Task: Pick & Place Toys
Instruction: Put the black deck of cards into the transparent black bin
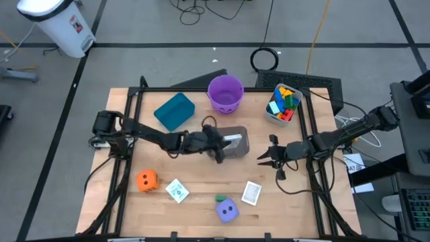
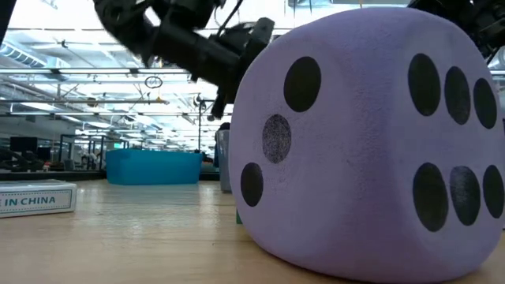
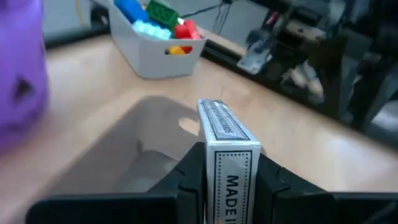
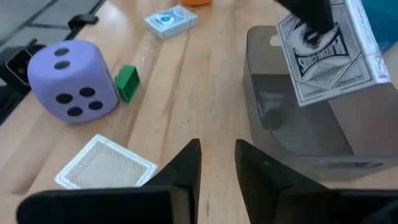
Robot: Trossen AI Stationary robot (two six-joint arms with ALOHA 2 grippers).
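Note:
My left gripper reaches in from the table's left and is shut on a white card box, held over the clear grey tub at the table's middle. My right gripper hovers right of the tub with a narrow gap between its fingers and nothing in it. On the near part of the table lie a purple die, a green block, an orange die, a blue card box and a white card box. My left gripper pinches the card box at one end, one finger on each broad face, its thin printed side showing between them. The fingers come from the table's left, slanting a little downward. The box sticks out ahead of the fingers, tilted and lifted clear above the tub.
A teal bin and a purple bucket stand at the far side. A tub of coloured blocks sits at the far right. A black frame borders the table. The blue card box lies between the two dice.

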